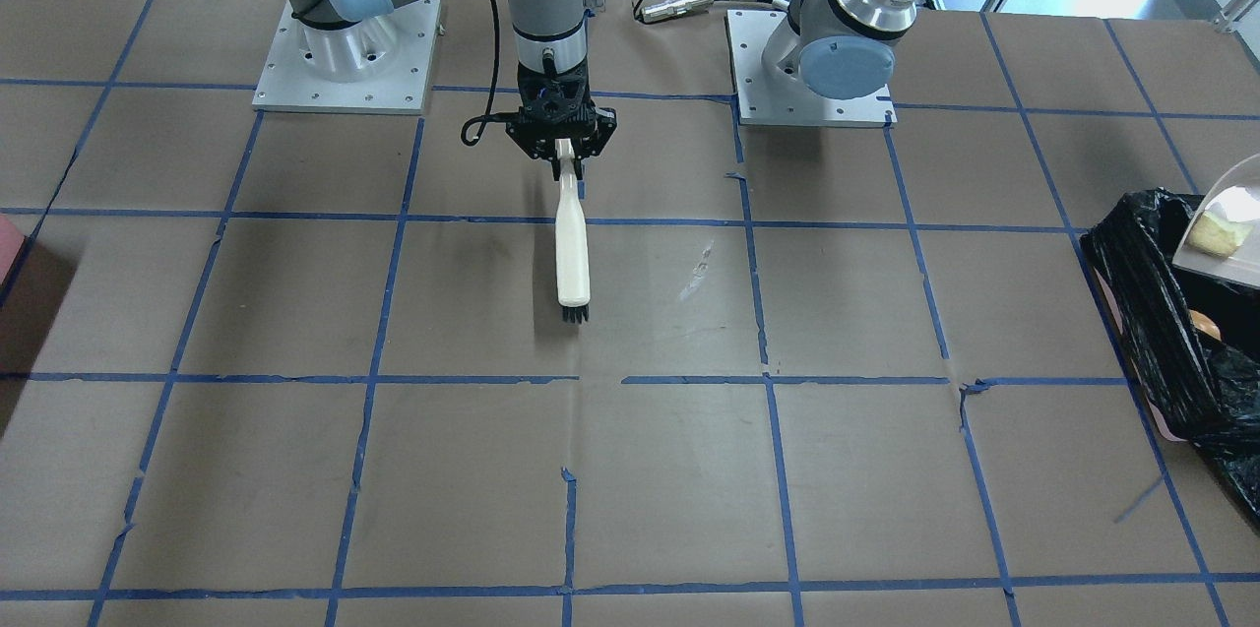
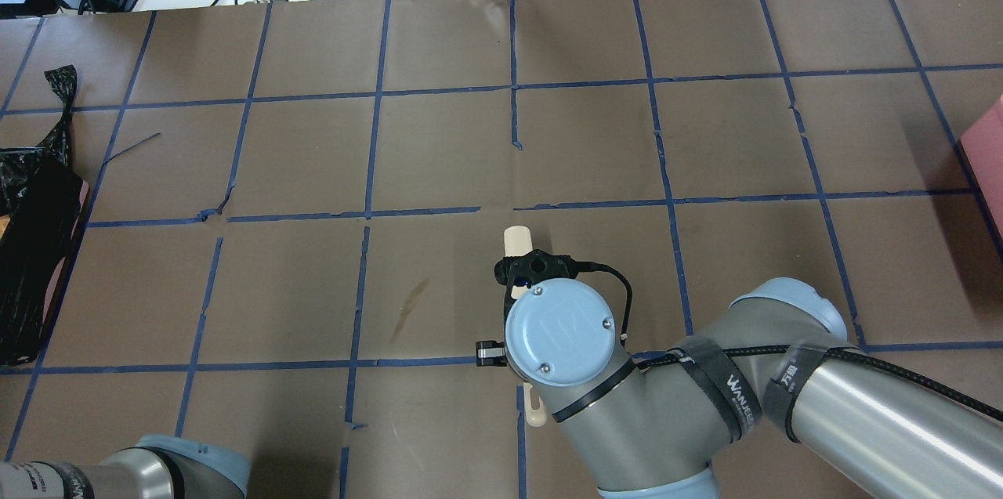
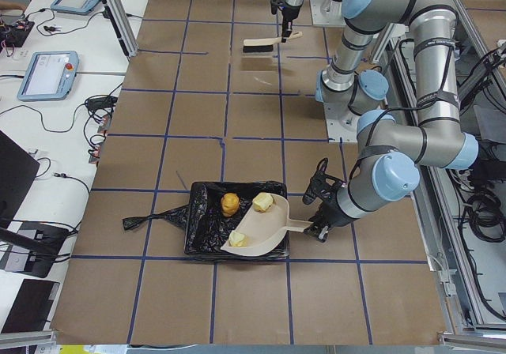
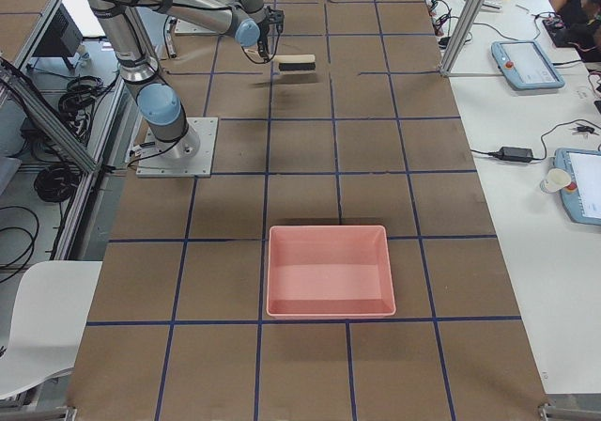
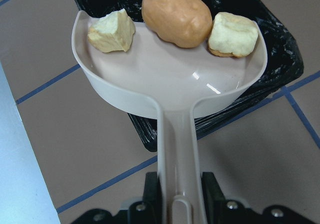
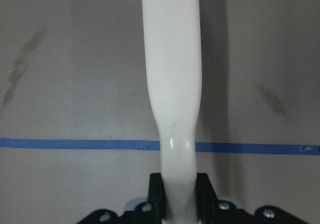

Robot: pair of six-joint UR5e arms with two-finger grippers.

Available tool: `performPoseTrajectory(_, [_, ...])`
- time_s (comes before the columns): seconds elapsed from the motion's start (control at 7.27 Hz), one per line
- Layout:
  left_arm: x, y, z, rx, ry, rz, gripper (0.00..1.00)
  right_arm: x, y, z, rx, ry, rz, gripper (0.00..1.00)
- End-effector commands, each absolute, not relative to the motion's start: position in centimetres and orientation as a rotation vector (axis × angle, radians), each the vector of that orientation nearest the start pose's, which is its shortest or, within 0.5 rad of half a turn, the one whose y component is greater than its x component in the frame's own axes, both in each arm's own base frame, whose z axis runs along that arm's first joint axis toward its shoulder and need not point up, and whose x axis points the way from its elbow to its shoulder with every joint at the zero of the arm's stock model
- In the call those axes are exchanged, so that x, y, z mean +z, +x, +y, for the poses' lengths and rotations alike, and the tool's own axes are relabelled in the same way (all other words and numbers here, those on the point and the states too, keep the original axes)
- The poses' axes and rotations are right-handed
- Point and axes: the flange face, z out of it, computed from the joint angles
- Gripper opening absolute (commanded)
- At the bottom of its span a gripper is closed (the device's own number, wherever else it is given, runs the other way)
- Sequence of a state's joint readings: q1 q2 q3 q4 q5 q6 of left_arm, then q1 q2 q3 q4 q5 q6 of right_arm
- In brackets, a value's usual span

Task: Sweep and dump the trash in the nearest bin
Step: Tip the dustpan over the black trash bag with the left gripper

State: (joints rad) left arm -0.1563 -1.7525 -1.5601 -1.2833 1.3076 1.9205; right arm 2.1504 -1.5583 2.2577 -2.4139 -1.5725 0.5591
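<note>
Three scraps (image 5: 112, 31) (brown lump (image 5: 176, 15), two pale chunks (image 5: 232, 34)) on dustpan (image 5: 165, 84), left fingers (image 5: 152, 190) gripping it, right fingers (image 6: 156, 189) gripping brush (image 1: 572, 253).

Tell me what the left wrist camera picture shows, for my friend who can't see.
The left gripper holds a beige dustpan by its handle, with the scoop over a bin lined with a black bag. At the pan's far edge are a brown potato-like lump and two pale yellow chunks.
</note>
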Motion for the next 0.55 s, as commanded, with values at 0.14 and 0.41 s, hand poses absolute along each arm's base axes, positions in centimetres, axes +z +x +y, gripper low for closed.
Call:
performPoseTrajectory(0.14, [44.8,52.3,-27.8,-0.130,0.816,2.810,0.00,24.2,33.8,-27.3,-0.163,-0.031,3.064,0.11])
performPoseTrajectory(0.41, [47.5,49.9,-29.5,-0.007,0.848,2.739,0.00,23.4,34.0,-27.3,-0.134,-0.034,3.064,0.11])
